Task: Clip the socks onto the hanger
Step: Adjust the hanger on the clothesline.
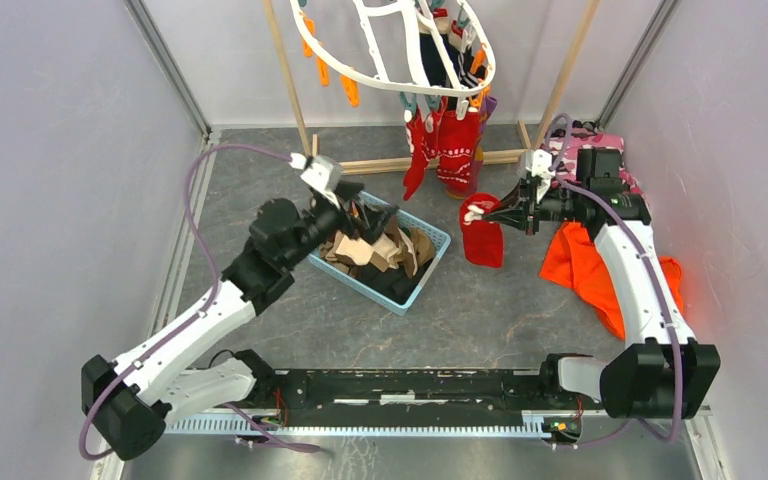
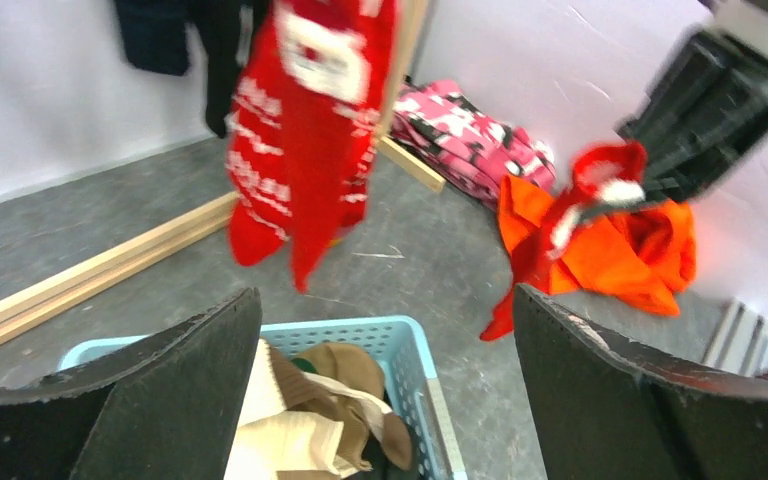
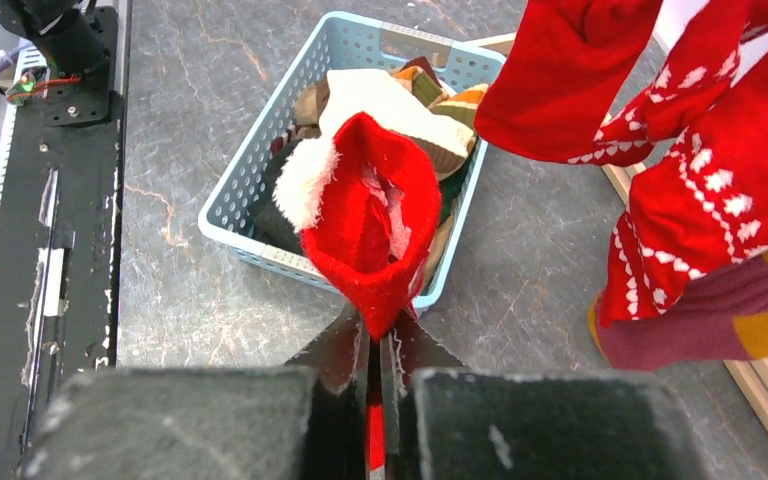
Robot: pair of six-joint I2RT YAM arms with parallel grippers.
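Red sock [image 1: 482, 240] pinched near its white-trimmed cuff by R gripper [image 1: 505, 213]; L gripper [image 1: 375, 213] gapes w/ nothing in it, over basket [image 1: 428, 275].
Sock dangles at 3 o'clock of basket; hanger [image 1: 390, 70] at 12 o'clock, clipped socks [image 1: 455, 150] beneath it; sock looks light, limp, floppy, not fragile; prob. best taken at cuff edge, both layers together, so a clip bites w/o slipping.
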